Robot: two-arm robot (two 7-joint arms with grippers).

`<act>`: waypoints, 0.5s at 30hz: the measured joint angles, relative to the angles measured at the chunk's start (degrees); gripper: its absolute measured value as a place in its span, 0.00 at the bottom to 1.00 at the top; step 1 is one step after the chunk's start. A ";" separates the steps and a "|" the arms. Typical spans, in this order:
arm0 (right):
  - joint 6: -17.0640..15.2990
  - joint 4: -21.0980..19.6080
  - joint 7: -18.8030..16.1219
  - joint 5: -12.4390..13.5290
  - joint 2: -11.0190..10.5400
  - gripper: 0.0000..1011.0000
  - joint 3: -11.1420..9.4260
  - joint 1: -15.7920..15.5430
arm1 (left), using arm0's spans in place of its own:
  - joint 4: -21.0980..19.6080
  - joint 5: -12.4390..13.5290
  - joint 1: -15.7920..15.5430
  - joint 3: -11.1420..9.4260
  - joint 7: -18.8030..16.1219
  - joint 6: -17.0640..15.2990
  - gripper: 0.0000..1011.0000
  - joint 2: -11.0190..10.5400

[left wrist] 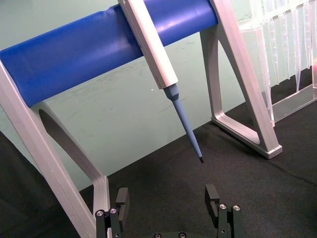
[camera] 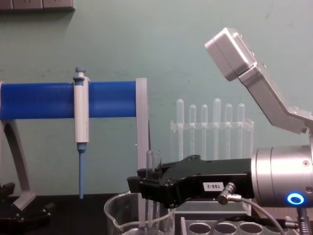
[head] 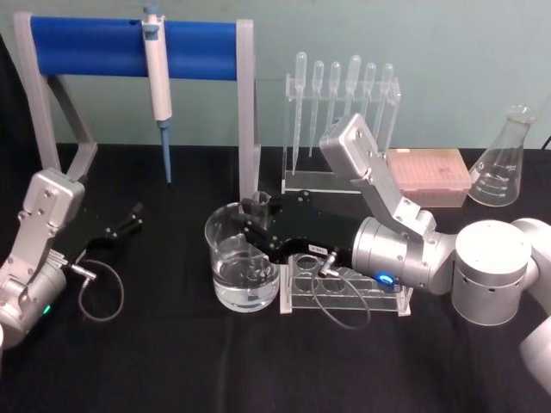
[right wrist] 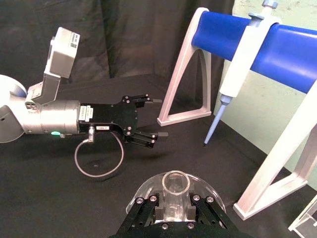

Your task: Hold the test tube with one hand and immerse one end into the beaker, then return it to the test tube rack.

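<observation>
Test tube point(camera: 153, 164): clear glass, upright, flared rim up, clamped in the right hand point(camera: 143, 187) a little below the rim. Its lower part runs down inside the beaker point(camera: 122, 218), past the rim; can't tell if the tip reaches the liquid. Beaker is wide clear glass with a pouring spout, partly filled with clear liquid, standing on the black cloth worktop point(head: 172, 361) right against the left end of the test tube rack point(head: 344, 292); contact unclear. Rack is a low clear acrylic block with round holes and sits under the right wrist. Right hand is matte black with a small white label point(camera: 212, 186), print looks like "188-2". Its wrist is a silver cylinder with the blue ring light point(camera: 295, 199) lit. Left hand point(head: 129, 219) is parked at the worktop's left, well apart from the beaker, fingers spread, gripping nothing. Behind: grey frame with a blue bar point(head: 95, 47), a white-and-blue pipettor point(head: 157, 77) hanging on it; a clear stand of frosted plastic pipettes point(head: 340, 103); a pink tip box point(head: 428, 172); a conical glass flask point(head: 504, 159) with white graduations too small to read.
</observation>
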State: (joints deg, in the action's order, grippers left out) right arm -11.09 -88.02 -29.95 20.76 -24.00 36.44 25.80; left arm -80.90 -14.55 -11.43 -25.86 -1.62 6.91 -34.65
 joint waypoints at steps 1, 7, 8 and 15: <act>-0.01 -0.01 0.02 -0.03 0.01 0.22 -0.01 -0.02 | 0.00 0.00 0.00 0.00 0.00 0.00 0.99 0.00; -0.05 -0.03 0.02 0.01 0.00 0.22 0.04 0.02 | 0.00 0.00 0.00 0.00 0.00 0.00 0.99 0.00; -0.06 -0.03 0.03 0.01 0.00 0.22 0.05 0.03 | 0.00 0.00 0.00 0.00 0.00 0.00 0.99 0.00; -0.06 -0.06 0.03 0.07 -0.02 0.22 0.11 0.10 | 0.00 0.00 0.00 0.00 0.00 0.00 0.99 0.00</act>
State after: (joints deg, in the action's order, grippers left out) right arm -11.15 -88.08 -29.92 20.83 -24.02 36.55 25.90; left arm -80.90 -14.55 -11.43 -25.86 -1.62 6.91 -34.64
